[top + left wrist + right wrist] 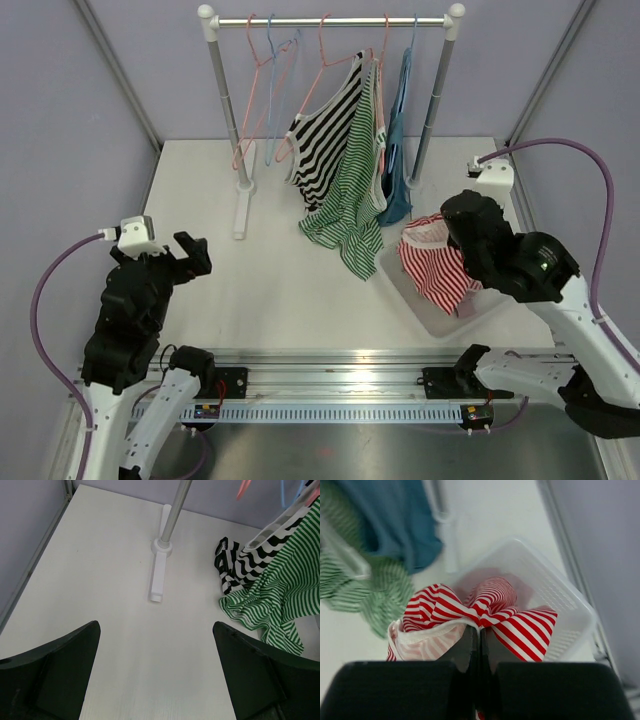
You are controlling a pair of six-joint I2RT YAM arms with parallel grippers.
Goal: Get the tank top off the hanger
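Observation:
My right gripper is shut on a red-and-white striped tank top, pinching its white hem. That tank top is bunched over the white basket at the right, off any hanger. Beneath the right gripper it hangs into the basket. The left gripper hovers open above bare table on the left, with nothing between its fingers. Pink and blue hangers hang from the rail at the back.
A black-and-white striped top, a green striped top and a blue top hang from the rail, their ends reaching the table. The rack's left post and white foot stand ahead of the left gripper. Pale lavender walls enclose the table.

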